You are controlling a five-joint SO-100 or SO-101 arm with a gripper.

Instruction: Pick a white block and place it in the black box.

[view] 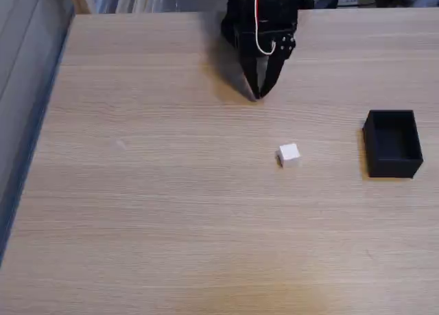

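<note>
A small white block (289,154) lies on the wooden table, a little right of centre in the fixed view. The black box (392,143) stands open-topped near the right edge, well apart from the block and with nothing visible inside. My black gripper (257,95) hangs at the far middle of the table, pointing down toward the camera. Its two fingers meet at the tips, so it is shut with nothing in it. It sits behind and slightly left of the block, a clear gap between them.
The light wooden table (171,212) spreads wide to the left and front. Its left edge (41,136) runs along a grey panel. Red and white cables (259,27) loop over the arm's body at the back.
</note>
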